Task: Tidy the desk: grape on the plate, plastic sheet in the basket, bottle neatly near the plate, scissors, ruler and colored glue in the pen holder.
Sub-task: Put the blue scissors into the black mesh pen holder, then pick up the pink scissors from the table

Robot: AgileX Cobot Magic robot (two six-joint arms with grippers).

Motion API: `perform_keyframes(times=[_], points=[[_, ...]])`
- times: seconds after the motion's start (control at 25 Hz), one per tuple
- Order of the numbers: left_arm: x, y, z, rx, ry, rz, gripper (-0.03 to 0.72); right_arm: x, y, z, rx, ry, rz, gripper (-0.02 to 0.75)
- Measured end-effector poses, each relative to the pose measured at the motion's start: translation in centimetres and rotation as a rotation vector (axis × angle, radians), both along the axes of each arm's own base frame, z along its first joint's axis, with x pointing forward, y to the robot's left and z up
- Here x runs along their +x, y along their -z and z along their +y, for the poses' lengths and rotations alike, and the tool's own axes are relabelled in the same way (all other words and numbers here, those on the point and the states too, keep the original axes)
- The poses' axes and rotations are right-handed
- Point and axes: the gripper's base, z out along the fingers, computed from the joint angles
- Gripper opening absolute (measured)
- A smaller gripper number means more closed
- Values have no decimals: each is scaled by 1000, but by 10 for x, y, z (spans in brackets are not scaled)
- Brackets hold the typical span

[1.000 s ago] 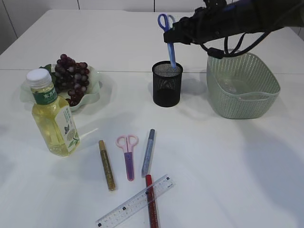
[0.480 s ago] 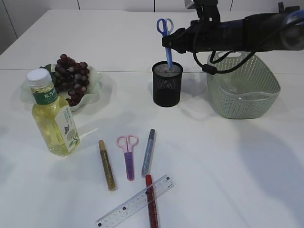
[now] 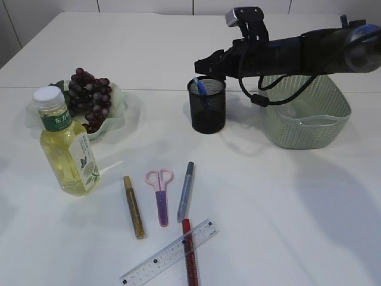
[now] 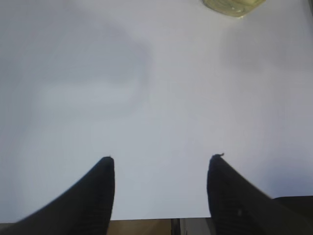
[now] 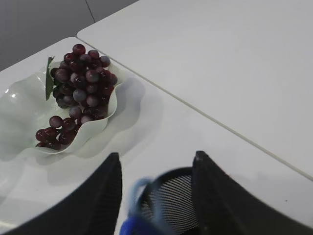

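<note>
My right gripper (image 3: 205,62) is open just above the black mesh pen holder (image 3: 208,113). Blue scissors (image 3: 201,87) stand inside the holder, handles at the rim; the right wrist view shows them blurred (image 5: 139,215) below the open jaws (image 5: 156,161). Grapes (image 3: 89,95) lie on the pale green plate (image 3: 128,104). The bottle (image 3: 65,149) stands in front of the plate. Pink scissors (image 3: 161,193), gold glue (image 3: 134,205), silver glue (image 3: 186,190), red glue (image 3: 190,259) and a clear ruler (image 3: 166,253) lie at the table's front. My left gripper (image 4: 161,159) is open over bare table.
The green basket (image 3: 303,110) stands right of the pen holder, under my right arm; something clear seems to lie in it. The bottle's base (image 4: 234,6) shows at the top of the left wrist view. The table's near edge is under my left jaws.
The blue scissors were held above the pen holder, then dropped down into it. My right gripper opened and let them go.
</note>
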Motion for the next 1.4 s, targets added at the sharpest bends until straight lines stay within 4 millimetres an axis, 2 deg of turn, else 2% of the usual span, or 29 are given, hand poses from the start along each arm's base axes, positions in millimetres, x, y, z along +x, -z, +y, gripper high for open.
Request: perform_keyframes(times=[0.08, 0.24, 0.36, 0.56, 0.68, 0.84, 1.04, 1.24, 1.4], points=[[0, 0, 0, 0, 0, 0, 435, -1, 0, 0, -1, -8, -1, 406], [0, 0, 0, 1, 0, 4, 435, -1, 0, 1, 0, -12, 3, 428], [-1, 0, 0, 1, 0, 10, 435, -3, -12, 0, 35, 16, 31, 430], [-1, 0, 1, 6, 1, 14, 435, -20, -65, -6, 27, 69, 104, 430], [-1, 0, 1, 8, 1, 14, 435, -39, -95, -11, 25, 117, 249, 430], [-1, 0, 0, 1, 0, 9, 435, -69, -116, -5, -56, 142, 435, 430], [0, 0, -2, -24, -5, 2, 435, -105, -124, 30, -185, 231, 610, 430], [0, 0, -3, -32, -7, -3, 435, -138, -116, 80, -295, 291, 705, 430], [2, -1, -3, -42, -9, -28, 435, -150, -107, 106, -358, 334, 753, 430]])
